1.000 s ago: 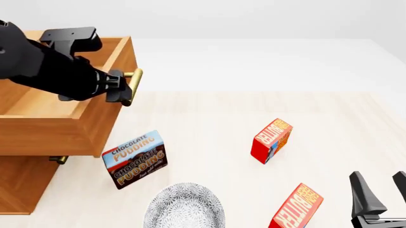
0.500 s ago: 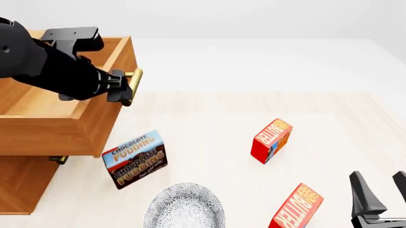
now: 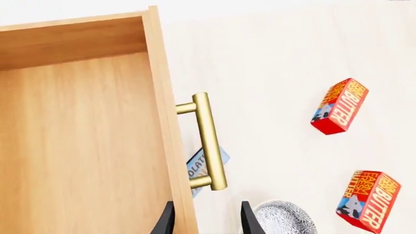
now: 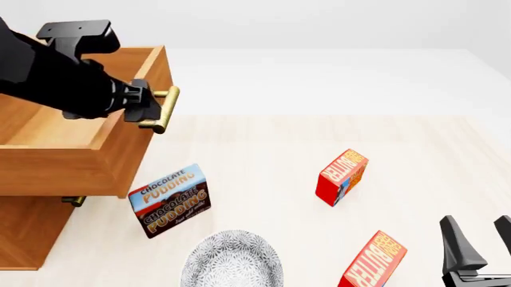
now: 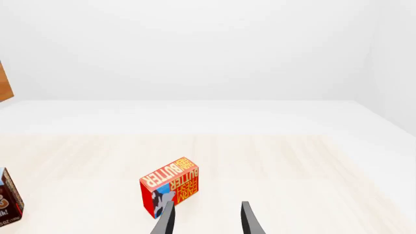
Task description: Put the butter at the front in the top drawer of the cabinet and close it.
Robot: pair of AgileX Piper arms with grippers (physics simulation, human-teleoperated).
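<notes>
Pale wooden desk (image 4: 264,143), cabinet (image 4: 32,233) at left with top drawer (image 4: 96,161) pulled out, left fingers (image 4: 140,103) parted over its front edge, butter (image 4: 373,263) standing at front, right fingers (image 4: 477,242) parted beside it.

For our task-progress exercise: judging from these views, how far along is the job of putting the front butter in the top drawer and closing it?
Done: the top drawer stands pulled out. In hand: the left gripper is open, off the brass handle. Left: the front butter sits ungrasped on the table beside the open right gripper; placing and closing remain.
</notes>
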